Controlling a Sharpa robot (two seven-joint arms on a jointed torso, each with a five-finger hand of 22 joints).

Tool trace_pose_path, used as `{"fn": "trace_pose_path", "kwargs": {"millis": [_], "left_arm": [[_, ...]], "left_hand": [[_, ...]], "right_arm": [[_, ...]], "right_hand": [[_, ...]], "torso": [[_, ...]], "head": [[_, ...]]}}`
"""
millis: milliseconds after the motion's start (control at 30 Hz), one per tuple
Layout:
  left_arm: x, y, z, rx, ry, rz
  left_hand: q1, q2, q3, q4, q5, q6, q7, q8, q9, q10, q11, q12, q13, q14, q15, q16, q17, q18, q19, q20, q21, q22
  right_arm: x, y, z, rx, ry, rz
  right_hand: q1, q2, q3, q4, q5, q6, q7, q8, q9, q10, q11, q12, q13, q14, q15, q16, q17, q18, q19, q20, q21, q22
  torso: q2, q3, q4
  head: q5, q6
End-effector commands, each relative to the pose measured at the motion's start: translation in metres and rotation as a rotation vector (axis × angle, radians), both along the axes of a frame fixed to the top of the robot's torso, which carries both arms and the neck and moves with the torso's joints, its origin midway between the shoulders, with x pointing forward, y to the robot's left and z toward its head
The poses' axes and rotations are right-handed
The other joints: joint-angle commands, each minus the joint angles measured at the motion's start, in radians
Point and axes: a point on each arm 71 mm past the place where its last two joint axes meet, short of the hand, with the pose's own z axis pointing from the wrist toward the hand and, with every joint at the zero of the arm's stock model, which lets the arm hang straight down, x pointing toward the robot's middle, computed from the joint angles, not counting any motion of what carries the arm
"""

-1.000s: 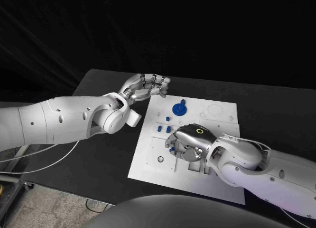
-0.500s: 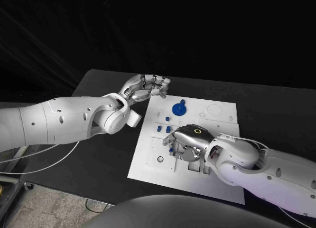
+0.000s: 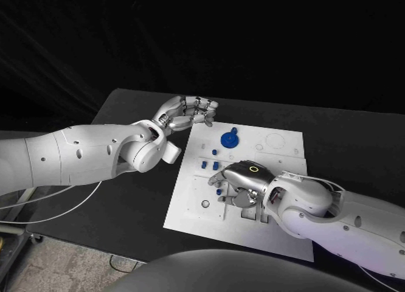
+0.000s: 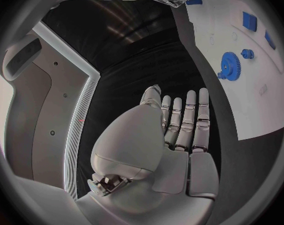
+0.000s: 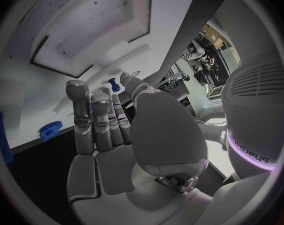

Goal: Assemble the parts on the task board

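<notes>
The white task board (image 3: 281, 159) lies in the middle of the black table. On its far part sits a blue gear (image 3: 228, 139) (image 4: 228, 65) (image 5: 49, 130). Two small blue pieces (image 3: 210, 164) stand nearer the middle. My right hand (image 3: 239, 182) hovers palm down over the board's centre. Its thumb and a finger open around a small blue peg (image 5: 112, 84) (image 3: 219, 191) at the fingertips (image 5: 108, 94). My left hand (image 3: 186, 111) (image 4: 179, 122) is at the board's far-left corner, fingers stretched out and holding nothing.
A rectangular recess (image 5: 85, 40) in the board lies just on the near side of my right hand. A small blue cog (image 4: 246, 53) sits beside the big gear. Bare black table (image 3: 141, 194) runs along the board's left side, with a cable (image 3: 53, 210) off its edge.
My right hand has edged slightly toward the board's left side, over the small peg. The left hand and the blue parts have stayed put.
</notes>
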Motion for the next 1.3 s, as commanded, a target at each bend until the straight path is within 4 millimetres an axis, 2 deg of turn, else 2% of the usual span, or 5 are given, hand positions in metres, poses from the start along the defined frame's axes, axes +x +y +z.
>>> {"fn": "trace_pose_path", "kwargs": {"millis": [33, 267, 600, 767, 1300], "left_arm": [[-0.001, -0.002, 0.001, -0.007, -0.002, -0.021], [-0.001, 0.000, 0.001, -0.005, -0.001, -0.016], [-0.001, 0.001, 0.000, -0.002, 0.000, -0.011], [-0.001, 0.000, 0.000, -0.002, 0.000, -0.013], [0.000, 0.000, -0.001, 0.001, 0.007, -0.013]], "left_hand": [[0.010, 0.002, 0.008, 0.000, 0.004, -0.001, 0.007, 0.003, -0.002, 0.000, 0.005, 0.006, -0.002, 0.001, 0.003, 0.005, -0.001, 0.010, 0.005, -0.001, -0.004, 0.001], [0.011, 0.003, 0.008, 0.000, 0.004, -0.001, 0.007, 0.003, -0.002, 0.000, 0.006, 0.006, -0.002, 0.002, 0.003, 0.005, -0.001, 0.010, 0.005, -0.001, -0.004, 0.001], [0.011, 0.004, 0.009, 0.001, 0.004, -0.001, 0.008, 0.003, -0.002, 0.000, 0.006, 0.006, -0.003, 0.002, 0.003, 0.006, -0.001, 0.010, 0.005, -0.001, -0.004, 0.001], [0.011, 0.004, 0.009, 0.001, 0.004, -0.001, 0.008, 0.003, -0.002, 0.000, 0.006, 0.006, -0.003, 0.002, 0.003, 0.006, -0.001, 0.010, 0.005, -0.001, -0.004, 0.001], [0.017, 0.011, 0.014, 0.002, 0.007, 0.001, 0.009, 0.004, -0.005, 0.003, 0.009, 0.007, -0.007, 0.005, 0.004, 0.008, -0.002, 0.009, 0.006, -0.001, -0.005, 0.004]], "right_arm": [[0.001, -0.006, 0.006, 0.025, -0.021, -0.021], [0.012, -0.029, 0.042, 0.064, -0.052, -0.079], [0.034, -0.073, 0.089, 0.004, -0.154, -0.169], [0.045, -0.093, 0.089, -0.061, -0.168, -0.219], [0.050, -0.115, 0.062, -0.225, -0.098, -0.269]], "right_hand": [[0.002, -0.005, -0.037, 0.018, -0.010, -0.010, 0.002, -0.001, -0.010, -0.050, 0.003, 0.006, 0.003, -0.020, -0.002, -0.014, -0.018, 0.013, -0.020, 0.001, -0.035, 0.051], [0.006, 0.001, -0.084, 0.060, -0.011, 0.010, 0.003, 0.011, -0.017, -0.080, 0.006, 0.039, 0.009, -0.028, 0.008, -0.010, -0.026, 0.013, -0.021, 0.006, -0.051, 0.050], [0.044, 0.020, -0.084, 0.067, 0.027, 0.044, -0.008, 0.022, -0.025, -0.066, 0.000, 0.081, 0.009, -0.031, 0.002, -0.003, -0.034, 0.014, -0.013, 0.005, -0.050, 0.055], [0.034, 0.019, -0.092, 0.080, 0.011, -0.003, -0.032, -0.006, -0.053, -0.020, -0.001, 0.126, 0.019, -0.031, 0.010, 0.003, -0.037, 0.012, -0.010, 0.008, -0.051, 0.057], [0.009, 0.013, -0.124, 0.113, -0.038, 0.004, -0.013, -0.002, -0.086, -0.086, 0.003, 0.121, 0.002, -0.050, 0.004, -0.006, -0.062, 0.015, -0.019, 0.005, -0.085, 0.053]], "torso": [[0.000, 0.0005, -0.0004], [-0.001, -0.0004, -0.0017], [-0.002, -0.0013, -0.0022], [-0.001, 0.0004, -0.0046], [-0.001, -0.0004, -0.0018]], "head": [[-0.005, 0.000], [-0.018, 0.000], [-0.034, 0.000], [-0.036, 0.000], [-0.041, 0.000]]}}
